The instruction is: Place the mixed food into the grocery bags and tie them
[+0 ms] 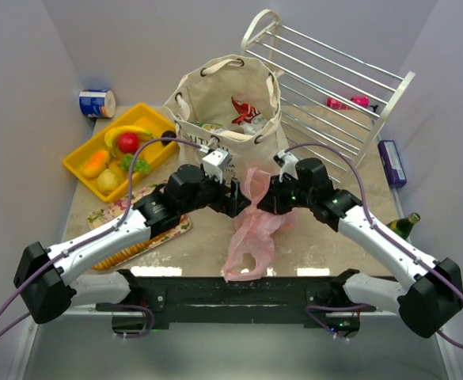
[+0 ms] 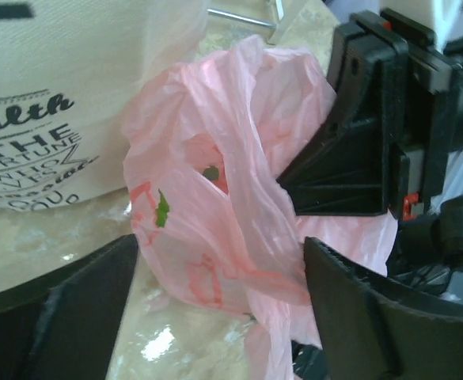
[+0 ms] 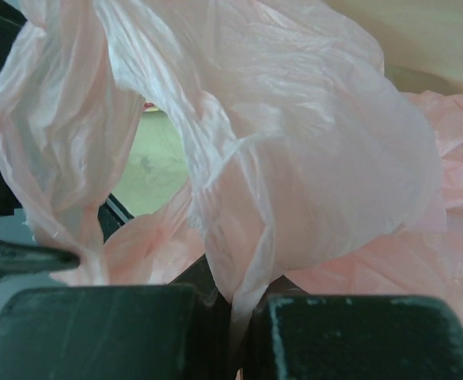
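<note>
The pink plastic bag (image 1: 251,229) lies crumpled at the table's middle, in front of the cream canvas tote (image 1: 227,99). My right gripper (image 3: 239,332) is shut on a twisted strand of the pink bag (image 3: 294,142). My left gripper (image 2: 223,309) stands open on either side of the pink bag (image 2: 215,198), facing the right gripper (image 2: 373,134). A red packet (image 1: 245,111) shows inside the tote. A red apple (image 1: 128,142), banana (image 1: 128,130), grapes (image 1: 137,165) and lemon (image 1: 108,180) lie in the yellow tray (image 1: 79,164).
A blue-and-white can (image 1: 96,103) stands behind the tray. A long bread loaf (image 1: 128,249) lies on a patterned board under the left arm. A white wire rack (image 1: 334,87) leans at the back right. Near it are a purple box (image 1: 392,162) and a green bottle (image 1: 405,226).
</note>
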You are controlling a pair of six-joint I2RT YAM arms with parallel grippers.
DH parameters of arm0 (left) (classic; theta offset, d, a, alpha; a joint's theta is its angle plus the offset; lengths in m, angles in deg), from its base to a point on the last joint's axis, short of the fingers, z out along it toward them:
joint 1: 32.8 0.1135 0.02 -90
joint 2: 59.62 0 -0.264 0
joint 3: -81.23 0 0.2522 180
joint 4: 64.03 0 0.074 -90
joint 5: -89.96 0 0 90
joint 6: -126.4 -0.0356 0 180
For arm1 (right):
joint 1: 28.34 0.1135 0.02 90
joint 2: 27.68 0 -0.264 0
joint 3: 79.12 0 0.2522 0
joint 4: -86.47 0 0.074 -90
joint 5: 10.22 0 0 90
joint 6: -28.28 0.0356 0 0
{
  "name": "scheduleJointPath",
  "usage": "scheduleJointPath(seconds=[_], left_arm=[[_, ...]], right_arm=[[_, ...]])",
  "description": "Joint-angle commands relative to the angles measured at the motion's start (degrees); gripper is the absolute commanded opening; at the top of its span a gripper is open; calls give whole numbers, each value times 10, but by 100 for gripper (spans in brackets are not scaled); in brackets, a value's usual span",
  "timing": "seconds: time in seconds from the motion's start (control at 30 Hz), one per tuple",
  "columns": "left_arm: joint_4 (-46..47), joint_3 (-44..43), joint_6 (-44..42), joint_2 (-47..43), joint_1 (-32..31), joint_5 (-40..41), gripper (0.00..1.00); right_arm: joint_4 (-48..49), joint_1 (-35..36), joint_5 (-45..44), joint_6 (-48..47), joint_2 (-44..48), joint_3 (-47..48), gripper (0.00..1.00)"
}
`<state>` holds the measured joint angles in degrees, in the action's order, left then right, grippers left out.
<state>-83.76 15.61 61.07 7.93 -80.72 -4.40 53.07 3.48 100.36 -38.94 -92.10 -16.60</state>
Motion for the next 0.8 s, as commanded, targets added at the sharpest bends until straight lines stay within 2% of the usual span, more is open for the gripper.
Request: scheduleJointPath(seconds=[0.0, 0.03, 0.1, 0.13, 0.2, 0.27, 0.37, 0.43, 0.6, 0.77], left_arm=[[125, 34, 52, 13, 35, -50, 73], [134, 39, 57, 15, 41, -53, 52], [146, 51, 71, 22, 55, -60, 32], [147, 54, 71, 21, 61, -64, 14], [144, 62, 64, 14, 76, -65, 0], [130, 64, 56, 5, 86, -64, 0], [61, 43, 25, -28, 100, -46, 0], [-24, 28, -10, -49, 101, -14, 0], [-184, 18, -69, -135, 102, 184, 0], [-215, 18, -116, -153, 103, 331, 0]], right_arm=[[21, 2, 25, -18, 5, -6, 0], [21, 1, 26, -18, 7, -8, 0], [18, 1, 25, -17, 12, -7, 1], [16, 1, 27, -17, 17, -4, 1], [14, 1, 34, -18, 18, -2, 2], [19, 3, 54, -16, 17, -5, 3], [34, 10, 69, 2, 4, -8, 2], [47, 24, 71, 13, -4, -7, 2], [104, 77, 76, 25, -74, 19, 2], [88, 82, 95, 17, -135, 70, 1]])
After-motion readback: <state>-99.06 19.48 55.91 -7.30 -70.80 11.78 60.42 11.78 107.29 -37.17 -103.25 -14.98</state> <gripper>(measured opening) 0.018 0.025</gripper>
